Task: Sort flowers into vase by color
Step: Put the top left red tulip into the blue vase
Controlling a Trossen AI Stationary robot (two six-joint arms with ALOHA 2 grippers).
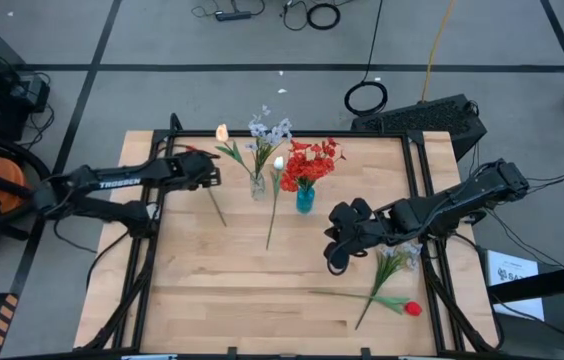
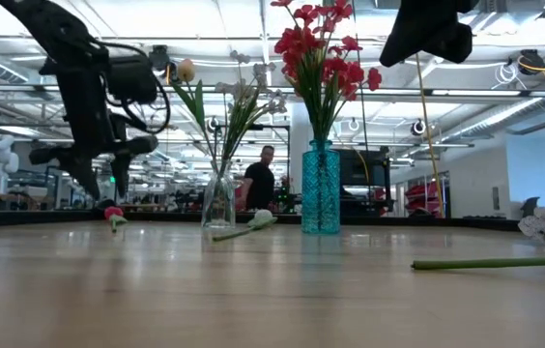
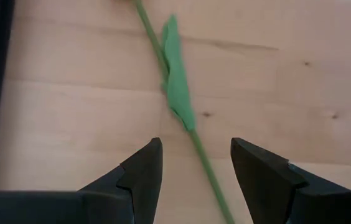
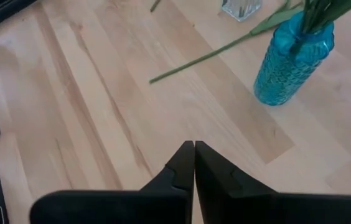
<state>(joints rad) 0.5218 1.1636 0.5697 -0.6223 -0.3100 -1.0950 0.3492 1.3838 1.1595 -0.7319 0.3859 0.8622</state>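
The left gripper (image 3: 194, 168) hangs with its fingers spread above a green stem (image 3: 178, 102) lying on the table (image 1: 212, 300) (the stem runs between the fingertips, untouched). The right gripper (image 4: 194, 163), fingers pressed together and empty, hovers near the blue vase (image 4: 292, 61) of red flowers (image 1: 312, 158).

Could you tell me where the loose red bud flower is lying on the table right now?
In the high view, the red bud flower with its long green stem lies flat near the wooden table's front right corner, beside a pale lavender-white spray, below the right gripper.
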